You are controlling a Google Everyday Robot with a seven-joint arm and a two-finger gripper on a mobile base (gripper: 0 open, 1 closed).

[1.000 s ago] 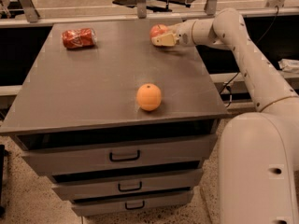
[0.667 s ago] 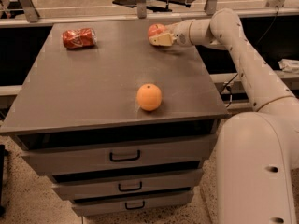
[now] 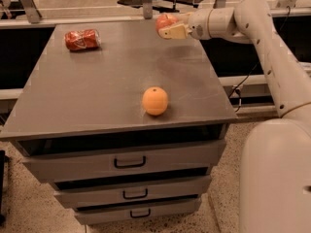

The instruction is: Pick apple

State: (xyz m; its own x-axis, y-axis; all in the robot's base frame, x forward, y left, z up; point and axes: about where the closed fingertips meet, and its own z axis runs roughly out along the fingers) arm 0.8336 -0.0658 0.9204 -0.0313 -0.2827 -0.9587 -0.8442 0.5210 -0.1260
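The apple [image 3: 164, 21] is a small reddish-pink round fruit held at the far right of the grey cabinet top [image 3: 112, 81]. My gripper [image 3: 170, 25] reaches in from the right, and its fingers [image 3: 173, 32] are shut on the apple, holding it slightly above the back edge of the top. The white arm [image 3: 252, 28] runs from the gripper down the right side of the view. Part of the apple is hidden by the fingers.
An orange round fruit [image 3: 155, 101] sits near the front middle of the top. A crushed red soda can [image 3: 82, 39] lies at the far left. Drawers with handles [image 3: 129, 162] are below. A rail and chair legs stand behind.
The gripper with the apple has risen and moved slightly right and back, away from the table surface. The orange and can have not moved.
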